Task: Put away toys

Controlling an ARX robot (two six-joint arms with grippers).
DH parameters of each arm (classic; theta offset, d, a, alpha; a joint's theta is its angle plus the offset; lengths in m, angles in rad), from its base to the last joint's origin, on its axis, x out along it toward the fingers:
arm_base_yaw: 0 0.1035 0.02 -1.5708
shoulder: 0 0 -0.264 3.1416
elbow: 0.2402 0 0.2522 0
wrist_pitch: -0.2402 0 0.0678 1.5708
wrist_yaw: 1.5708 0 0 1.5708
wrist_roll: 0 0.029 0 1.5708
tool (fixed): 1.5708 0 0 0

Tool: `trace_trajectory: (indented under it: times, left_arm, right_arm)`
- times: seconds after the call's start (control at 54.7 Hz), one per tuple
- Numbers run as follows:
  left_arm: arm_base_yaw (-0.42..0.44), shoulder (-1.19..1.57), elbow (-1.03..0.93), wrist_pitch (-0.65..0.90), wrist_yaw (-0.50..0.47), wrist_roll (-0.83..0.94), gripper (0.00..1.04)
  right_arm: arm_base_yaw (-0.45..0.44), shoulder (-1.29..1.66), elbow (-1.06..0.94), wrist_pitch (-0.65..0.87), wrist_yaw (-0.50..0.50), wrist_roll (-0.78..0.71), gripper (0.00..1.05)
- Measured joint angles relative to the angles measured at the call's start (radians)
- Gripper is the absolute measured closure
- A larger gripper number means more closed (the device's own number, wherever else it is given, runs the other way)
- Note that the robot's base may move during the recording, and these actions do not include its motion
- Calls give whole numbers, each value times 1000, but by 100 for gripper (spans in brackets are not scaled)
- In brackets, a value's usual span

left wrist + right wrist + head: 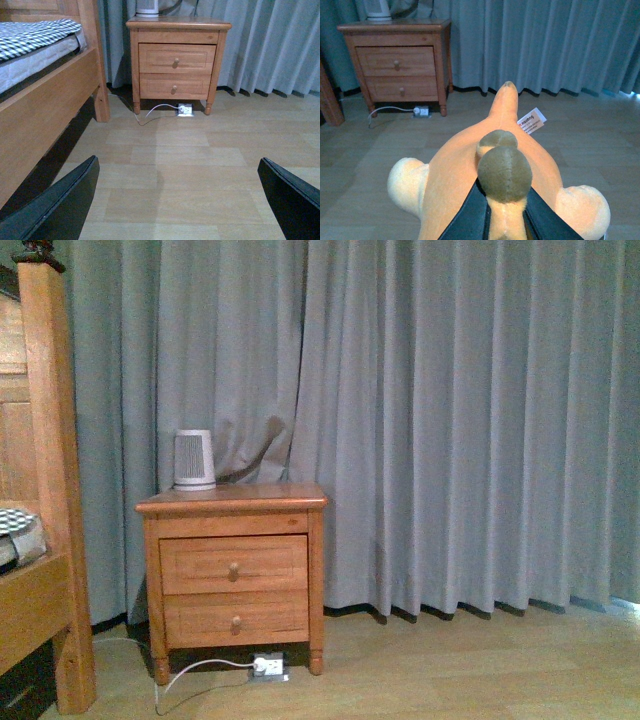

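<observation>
Light wood floor [480, 670], nightstand [233, 570] standing on it, bed leg [72, 660], white power strip [268, 668]

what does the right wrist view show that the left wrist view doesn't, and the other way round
Right wrist only: the orange-yellow plush toy, clamped in the right gripper, with a white tag on it.
Left wrist only: the wooden bed with checkered bedding, and the left gripper, open and empty.
Both: the two-drawer nightstand, the grey curtain, the power strip with its white cord by the nightstand's legs, and the wood floor.
</observation>
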State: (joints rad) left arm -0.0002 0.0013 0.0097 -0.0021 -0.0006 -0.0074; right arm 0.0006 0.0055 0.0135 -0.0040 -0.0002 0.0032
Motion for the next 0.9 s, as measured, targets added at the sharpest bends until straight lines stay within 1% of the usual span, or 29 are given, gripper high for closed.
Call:
trace_trajectory:
  times: [0.896]
  left_arm:
    - [0,0,0,0,0,0,6]
  right_arm:
    - [0,0,0,0,0,0,96]
